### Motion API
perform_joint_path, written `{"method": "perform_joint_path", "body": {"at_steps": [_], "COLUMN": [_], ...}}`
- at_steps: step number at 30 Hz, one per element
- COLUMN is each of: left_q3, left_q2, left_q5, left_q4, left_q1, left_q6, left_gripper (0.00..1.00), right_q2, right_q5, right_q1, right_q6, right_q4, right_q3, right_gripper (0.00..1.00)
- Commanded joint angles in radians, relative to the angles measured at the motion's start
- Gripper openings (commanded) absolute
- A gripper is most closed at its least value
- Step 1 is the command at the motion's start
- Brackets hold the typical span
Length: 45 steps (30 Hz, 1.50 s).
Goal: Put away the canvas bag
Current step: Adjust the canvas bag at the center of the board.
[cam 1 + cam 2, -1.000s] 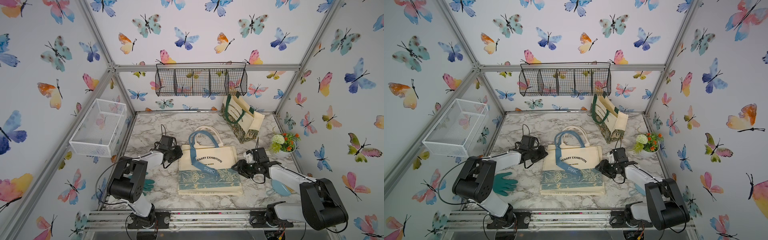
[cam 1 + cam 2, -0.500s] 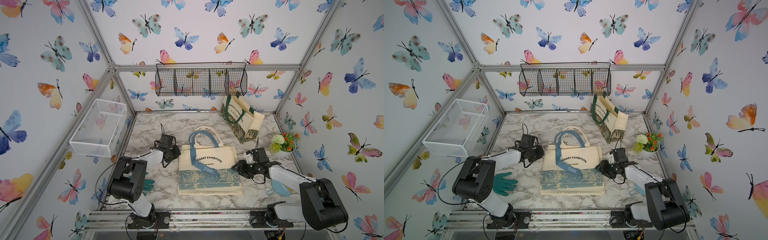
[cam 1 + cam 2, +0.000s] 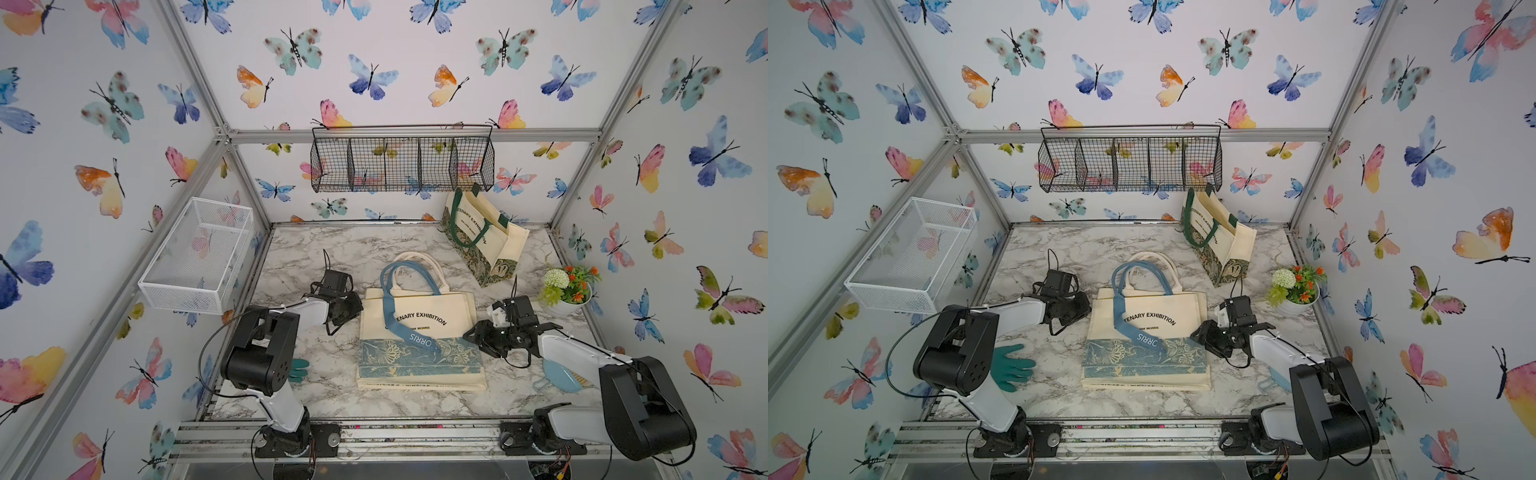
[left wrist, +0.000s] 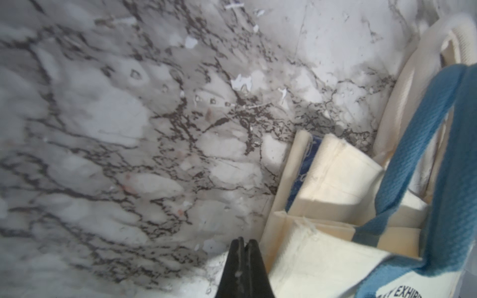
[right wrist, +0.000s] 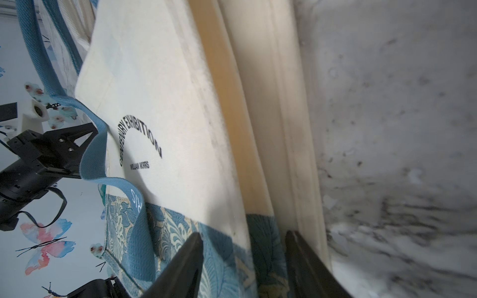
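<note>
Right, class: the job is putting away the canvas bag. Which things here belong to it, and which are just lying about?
Job: flat canvas bag, left pincer, right pincer.
Lying about: green glove, potted flowers, standing green-handled bag, black wire basket and white mesh basket (maybe storage; unclear).

The canvas bag [image 3: 419, 365] is laid flat in the middle of the bench [image 3: 316, 245]. Its handles [image 3: 415, 336] are turned toward the back wall, and one of them is draped across its upper face. A second bag [image 3: 484, 243] is stood at the back right, below the wire basket [image 3: 401, 160] hung on the back wall. A potted plant [image 3: 567, 289] is set at the right edge. A mesh basket [image 3: 199, 253] is fixed to the left wall. A glove [image 3: 1013, 368] is laid at front left. The left pincer [image 3: 352, 306] is placed just left of the bag, and the right pincer [image 3: 471, 333] at its right edge.
</note>
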Motion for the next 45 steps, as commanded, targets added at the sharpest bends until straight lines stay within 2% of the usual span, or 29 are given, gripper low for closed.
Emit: {"method": "perform_joint_path", "body": {"at_steps": [1,16,28,31,35,37,39,41,43,45], "left_q3": [0.008,0.020,0.019,-0.017,-0.023,-0.029,-0.054,-0.108,-0.157,-0.178], "left_q2": [-0.017,0.012,-0.020,-0.097,-0.243,-0.308,-0.375,-0.447,-0.489,-0.494], "left_q5": [0.076,0.170,0.125,0.146,0.077,0.086,0.130,0.228,0.334,0.385], "left_q4": [0.042,0.113,0.054,0.058,-0.025,-0.058,-0.064,-0.008,0.064,0.108], "left_q1": [-0.006,-0.037,-0.026,0.012,0.024,0.024,0.020,-0.005,-0.068,-0.169], "left_q6": [-0.008,-0.038,0.001,0.023,0.087,0.109,0.104,0.087,0.060,0.052], "left_gripper": [0.00,0.00,0.00,0.00,0.11,0.15,0.19,0.21,0.18,0.10], "right_q2": [-0.002,0.000,-0.011,-0.043,-0.138,-0.187,-0.222,-0.243,-0.250,-0.246], "right_q5": [-0.013,-0.011,0.000,0.070,0.258,0.328,0.347,0.273,0.055,-0.224], "right_q1": [0.004,0.004,0.003,0.003,-0.007,-0.007,-0.007,-0.008,-0.006,0.004], "right_q6": [-0.005,-0.004,-0.008,-0.045,-0.117,-0.143,-0.163,-0.186,-0.237,-0.166], "right_q4": [-0.001,-0.008,-0.021,-0.094,-0.240,-0.288,-0.313,-0.297,-0.231,-0.033], "right_q3": [-0.007,0.003,0.007,0.047,0.150,0.196,0.226,0.227,0.187,0.071], "right_gripper": [0.55,0.55,0.55,0.56,0.56,0.57,0.56,0.54,0.44,0.09]}}
